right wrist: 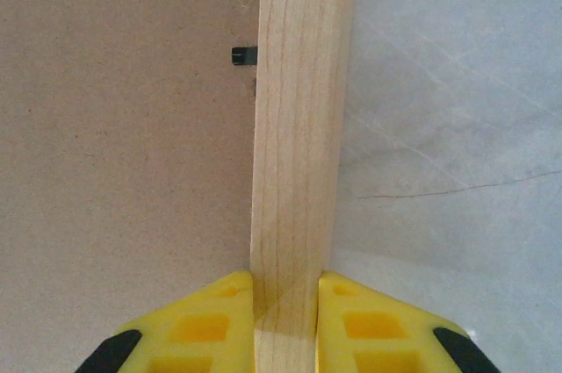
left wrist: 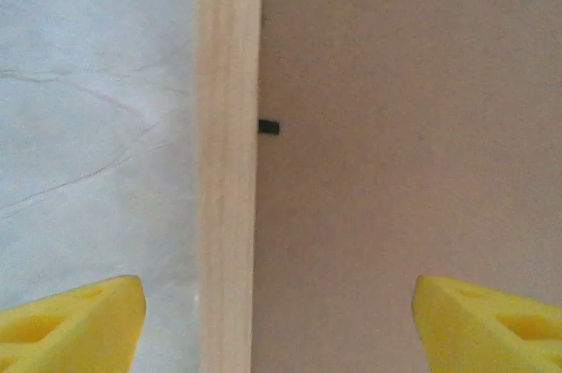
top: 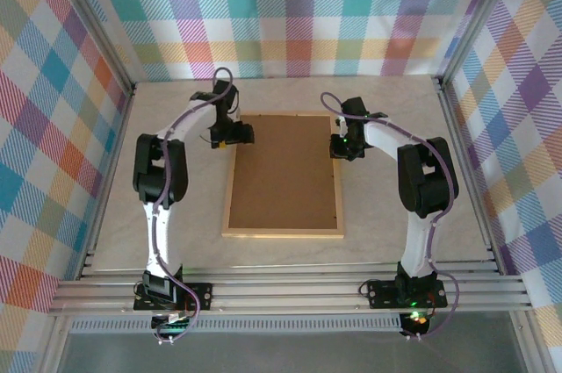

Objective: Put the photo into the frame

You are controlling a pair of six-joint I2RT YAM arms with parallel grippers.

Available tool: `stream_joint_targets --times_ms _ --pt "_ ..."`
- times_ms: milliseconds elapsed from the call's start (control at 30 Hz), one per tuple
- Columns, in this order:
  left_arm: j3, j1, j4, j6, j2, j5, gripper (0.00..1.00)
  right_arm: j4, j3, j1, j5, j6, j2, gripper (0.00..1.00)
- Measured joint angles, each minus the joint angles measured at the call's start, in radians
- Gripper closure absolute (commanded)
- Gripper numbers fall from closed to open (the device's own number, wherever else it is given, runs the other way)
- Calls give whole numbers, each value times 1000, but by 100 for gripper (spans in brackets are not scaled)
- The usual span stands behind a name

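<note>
Right claw (right wrist: 285, 290) clenches the frame (right wrist: 299, 110) rail; left claw (left wrist: 274, 303) gapes over backing board (left wrist: 404, 127).

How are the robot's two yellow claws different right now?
The left gripper is open, its fingers wide apart on either side of the frame's left rail; the right gripper is shut, pinching the frame's right rail. The left gripper squeezes nothing; the right gripper holds the wood. Both have yellow fingers, and both sit at the frame, which lies with its brown backing board facing up.

Overhead view, wrist views close above frame (top: 283, 233)
</note>
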State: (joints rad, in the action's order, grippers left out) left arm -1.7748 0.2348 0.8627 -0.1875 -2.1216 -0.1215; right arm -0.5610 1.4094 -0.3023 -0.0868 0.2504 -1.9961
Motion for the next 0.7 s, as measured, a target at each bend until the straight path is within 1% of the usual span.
stream_joint_targets --times_ms 133,300,500,700 --pt "96 -37 -18 -10 137 3 20 0 0 0 0 3 0 81" --pt "277 -65 -64 -37 273 19 20 0 1 0 0 3 0 81" --pt "470 -67 -114 -79 327 20 20 0 1 0 0 3 0 81" --pt "552 -66 -183 -109 339 -12 20 0 1 0 0 4 0 81"
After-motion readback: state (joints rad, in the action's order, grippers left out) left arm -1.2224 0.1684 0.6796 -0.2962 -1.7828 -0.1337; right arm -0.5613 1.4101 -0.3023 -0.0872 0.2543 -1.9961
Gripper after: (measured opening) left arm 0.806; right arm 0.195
